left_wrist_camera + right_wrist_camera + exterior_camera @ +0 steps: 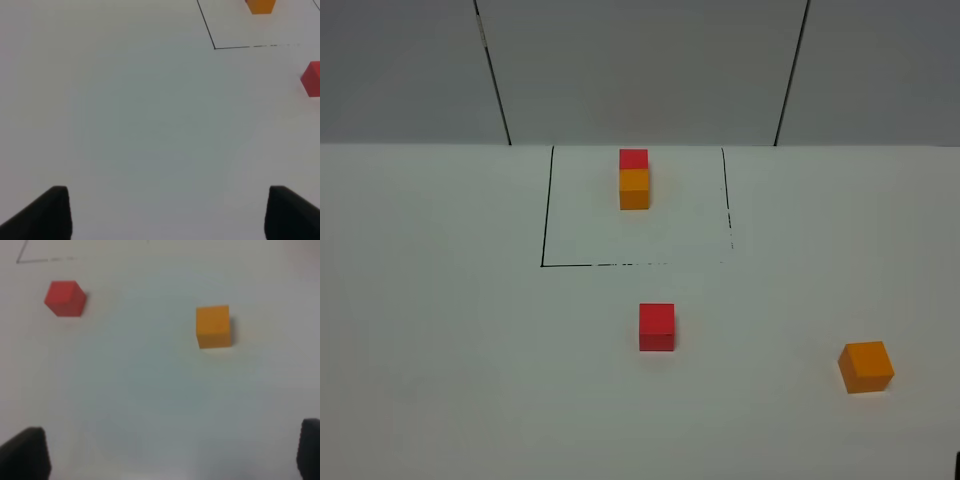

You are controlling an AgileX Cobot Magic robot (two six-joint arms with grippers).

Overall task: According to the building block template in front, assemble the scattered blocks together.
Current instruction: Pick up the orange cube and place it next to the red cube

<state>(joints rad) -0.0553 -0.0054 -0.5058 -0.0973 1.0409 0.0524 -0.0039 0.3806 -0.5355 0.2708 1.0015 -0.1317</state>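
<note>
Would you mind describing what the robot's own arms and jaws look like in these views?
Only the tips show. The left gripper has two matte black jaws, blocky, with slanted edges. The right gripper has similar jaws: black, round-cornered. No cables, markings or arm links are visible in any view.

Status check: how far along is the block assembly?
Nothing is assembled yet. The red cube and orange cube sit apart on the table, both outside the outlined box holding the template. Nothing is in hand: the left gripper and right gripper are open and empty. Left to do: grasp the cubes and join them as the template shows.
</note>
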